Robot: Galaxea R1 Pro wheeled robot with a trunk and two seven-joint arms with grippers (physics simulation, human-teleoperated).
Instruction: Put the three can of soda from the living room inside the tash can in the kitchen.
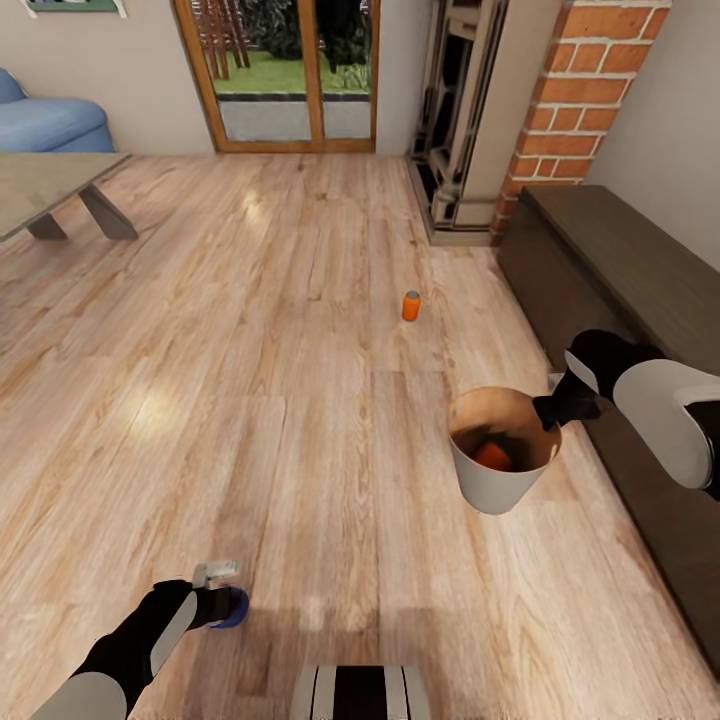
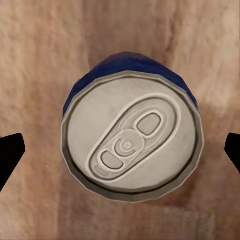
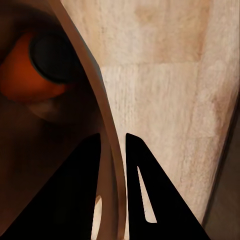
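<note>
A dark blue soda can [image 1: 236, 608] stands upright on the wood floor, and its silver top [image 2: 131, 145] lies between the fingertips [image 2: 10, 155] of my left gripper [image 1: 222, 598], which hangs open straight above it without touching. My right gripper [image 1: 548, 408] is shut on the thin rim [image 3: 102, 95] of the grey trash can [image 1: 490, 490], one finger inside and one outside. An orange can [image 1: 492, 456] lies in the bin's brown bottom, also in the right wrist view [image 3: 25, 75]. A second orange can [image 1: 411, 305] stands on the floor farther ahead.
A long dark low cabinet [image 1: 620, 260] runs along the right, close behind the bin. The brick fireplace [image 1: 590, 90] rises beyond it. A coffee table [image 1: 50, 185] and blue sofa [image 1: 50, 120] sit far left, with wood-framed glass doors [image 1: 290, 70] ahead.
</note>
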